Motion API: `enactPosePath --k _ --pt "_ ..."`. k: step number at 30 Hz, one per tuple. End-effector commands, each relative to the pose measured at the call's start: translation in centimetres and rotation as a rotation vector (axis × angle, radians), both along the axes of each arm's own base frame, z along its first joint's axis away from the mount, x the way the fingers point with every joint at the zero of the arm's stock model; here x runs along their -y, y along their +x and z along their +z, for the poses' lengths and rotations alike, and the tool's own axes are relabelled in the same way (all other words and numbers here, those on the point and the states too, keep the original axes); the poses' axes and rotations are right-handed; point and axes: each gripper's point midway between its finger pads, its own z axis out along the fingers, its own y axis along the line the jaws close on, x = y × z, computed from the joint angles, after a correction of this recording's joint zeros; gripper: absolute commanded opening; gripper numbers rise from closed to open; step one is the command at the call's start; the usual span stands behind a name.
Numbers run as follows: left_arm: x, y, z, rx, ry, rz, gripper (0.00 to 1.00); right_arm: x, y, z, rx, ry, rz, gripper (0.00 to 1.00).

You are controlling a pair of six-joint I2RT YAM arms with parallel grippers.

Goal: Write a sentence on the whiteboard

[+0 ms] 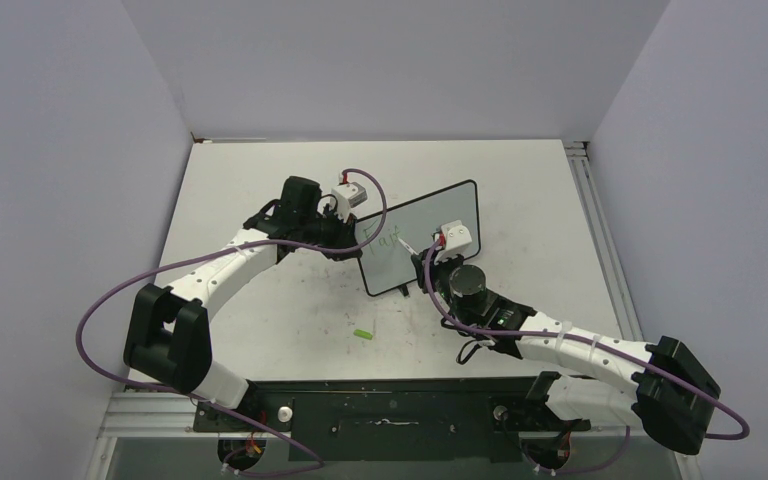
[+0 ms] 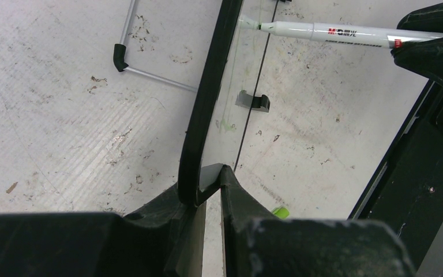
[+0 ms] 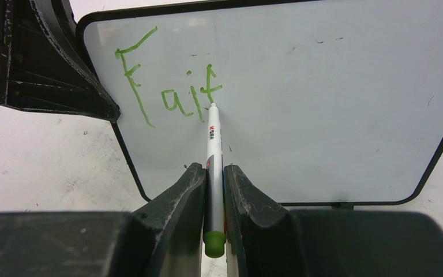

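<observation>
So, mid-word: whiteboard [image 3: 334, 104] upright on table [image 1: 290, 320], left gripper [image 2: 209, 180] pinched shut on its edge; right gripper [image 3: 214, 173] clamped tight round marker [image 3: 213, 135], tip beside "t". Sentence [image 3: 167, 86] reads "Fait" only. Next, probably: small shift right, start "h"

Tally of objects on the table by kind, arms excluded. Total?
whiteboard: 1
marker: 1
small green piece, likely the marker's cap: 1
Total: 3
</observation>
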Motion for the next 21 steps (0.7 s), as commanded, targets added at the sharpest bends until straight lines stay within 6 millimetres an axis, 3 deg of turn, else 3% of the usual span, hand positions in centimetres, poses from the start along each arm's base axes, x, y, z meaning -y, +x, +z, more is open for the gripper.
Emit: enactPosePath --k 1,21 --pt "-0.81 1.17 0.43 0.07 0.062 0.011 0.0 1.14 0.27 -1.0 -0.015 -0.03 -0.053 0.05" --pt "-0.81 1.18 0.56 0.074 0.061 0.011 0.0 1.58 0.31 -1.24 -0.022 -0.043 -0.073 0.05"
